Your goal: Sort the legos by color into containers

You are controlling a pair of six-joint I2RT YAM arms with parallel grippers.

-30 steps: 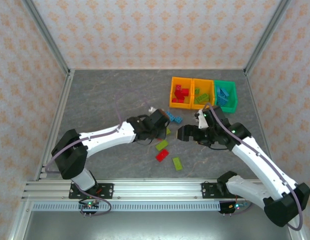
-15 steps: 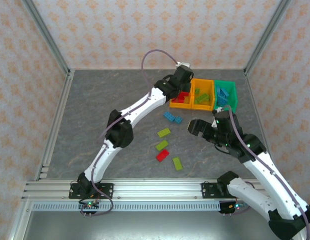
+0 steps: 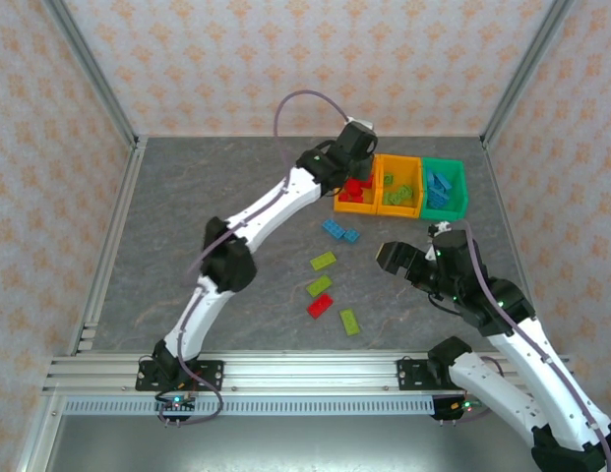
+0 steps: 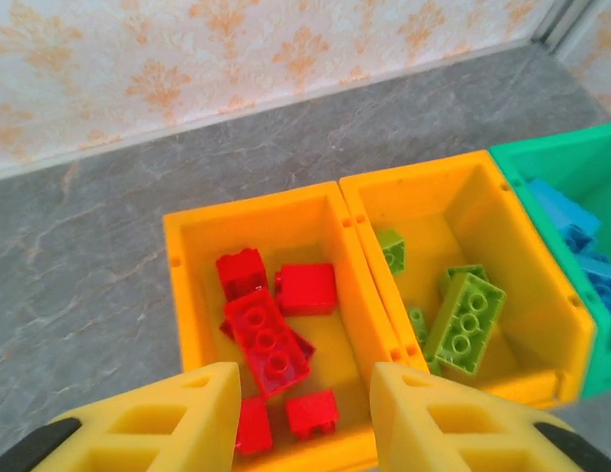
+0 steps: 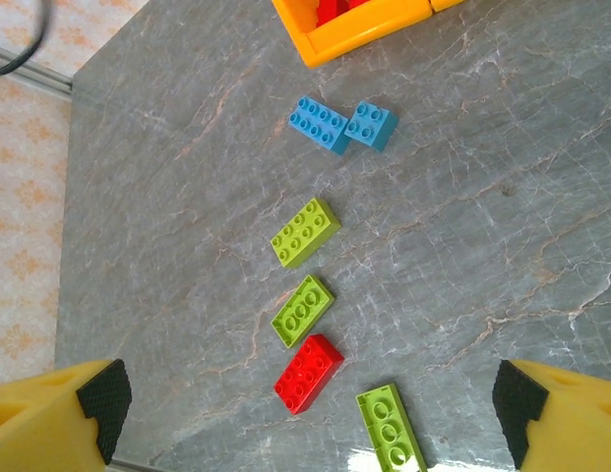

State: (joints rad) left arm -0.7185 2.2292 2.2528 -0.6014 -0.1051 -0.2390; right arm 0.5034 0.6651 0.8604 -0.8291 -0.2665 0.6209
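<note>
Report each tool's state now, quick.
Left tool: open, empty, above the orange bin holding red bricks.
Right tool: open wide, empty, above loose bricks.

Loose legos on table, before containers

No writing, number or brand is legible on the legos, containers or wallpaper.
</note>
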